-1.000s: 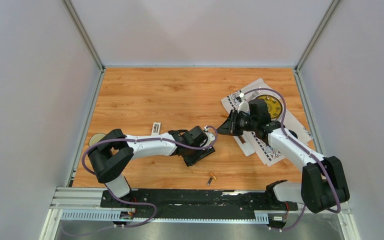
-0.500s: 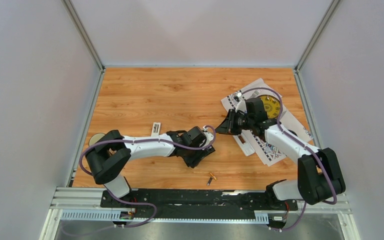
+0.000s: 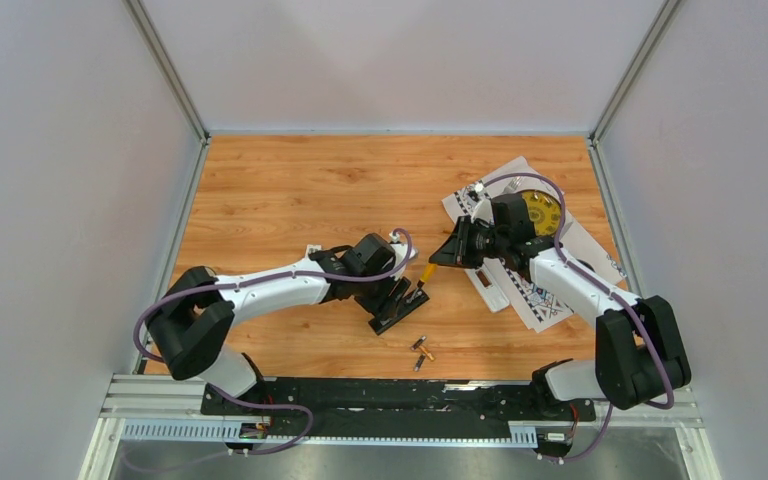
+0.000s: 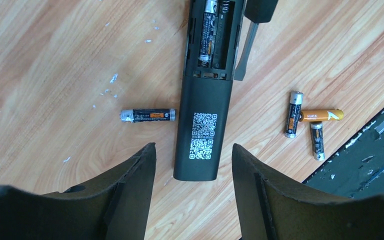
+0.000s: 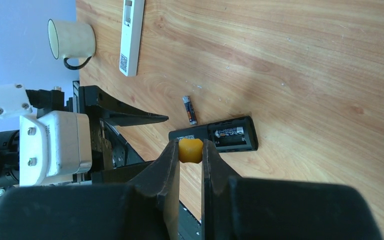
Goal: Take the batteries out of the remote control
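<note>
The black remote control [image 4: 203, 125] lies face down on the wood, its battery bay open at the far end with one dark battery [image 4: 206, 30] still inside. A dark battery [image 4: 147, 115] lies loose to its left. Two dark batteries [image 4: 293, 114] and an orange one [image 4: 321, 115] lie to its right. My left gripper [image 4: 192, 150] hovers open over the remote's near end, touching nothing. My right gripper [image 5: 190, 145] is shut on the yellow handle of a screwdriver [image 5: 190, 152], whose blade [image 4: 245, 47] reaches beside the bay. In the top view the remote [image 3: 400, 306] lies beneath my left gripper.
A white remote [image 5: 131, 35] and a cream mug [image 5: 72, 37] stand on the left of the table. Printed paper sheets [image 3: 545, 300] with a yellow disc [image 3: 540, 212] lie at the right. The black rail [image 3: 380, 395] runs along the near edge.
My left gripper has opened and drawn back up but still hangs over the black remote. The right gripper with the screwdriver has shifted slightly left.
</note>
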You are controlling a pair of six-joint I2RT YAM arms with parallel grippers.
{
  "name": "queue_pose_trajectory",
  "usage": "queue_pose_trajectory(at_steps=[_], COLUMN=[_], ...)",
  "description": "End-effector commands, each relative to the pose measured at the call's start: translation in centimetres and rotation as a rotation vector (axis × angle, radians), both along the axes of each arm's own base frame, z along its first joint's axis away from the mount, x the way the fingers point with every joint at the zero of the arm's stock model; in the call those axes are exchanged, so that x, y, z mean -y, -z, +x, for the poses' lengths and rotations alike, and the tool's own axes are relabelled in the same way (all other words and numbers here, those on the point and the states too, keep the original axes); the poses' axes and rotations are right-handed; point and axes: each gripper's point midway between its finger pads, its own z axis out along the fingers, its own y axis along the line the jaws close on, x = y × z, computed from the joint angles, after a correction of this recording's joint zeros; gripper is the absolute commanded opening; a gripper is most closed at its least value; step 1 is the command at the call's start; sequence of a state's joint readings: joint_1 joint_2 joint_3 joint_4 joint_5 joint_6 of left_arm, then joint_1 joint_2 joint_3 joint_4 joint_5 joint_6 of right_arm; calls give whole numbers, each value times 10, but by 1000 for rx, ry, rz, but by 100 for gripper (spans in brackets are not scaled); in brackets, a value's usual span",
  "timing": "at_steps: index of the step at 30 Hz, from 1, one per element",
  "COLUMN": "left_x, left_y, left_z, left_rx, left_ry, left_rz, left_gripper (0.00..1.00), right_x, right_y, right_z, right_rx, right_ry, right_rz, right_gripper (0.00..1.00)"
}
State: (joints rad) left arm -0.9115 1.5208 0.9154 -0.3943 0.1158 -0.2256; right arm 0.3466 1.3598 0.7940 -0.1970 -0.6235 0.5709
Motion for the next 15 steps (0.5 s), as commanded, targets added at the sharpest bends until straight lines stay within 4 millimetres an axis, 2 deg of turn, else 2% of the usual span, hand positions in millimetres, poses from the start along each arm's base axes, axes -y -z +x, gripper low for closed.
queue_pose_trajectory(at_steps=[1, 15], left_x=[7, -10], left_y=[0, 39], left_z=[2, -19], left_rx=[-35, -151], left_ry=[-14, -64], left_rz=[-34, 21], left_gripper=[63, 63], right_x=[1, 9], right_y=[-20, -19], right_z=[13, 20], right_rx=[84, 82], right_ry=[9, 25], right_rz=[0, -11], right_gripper=[0, 0])
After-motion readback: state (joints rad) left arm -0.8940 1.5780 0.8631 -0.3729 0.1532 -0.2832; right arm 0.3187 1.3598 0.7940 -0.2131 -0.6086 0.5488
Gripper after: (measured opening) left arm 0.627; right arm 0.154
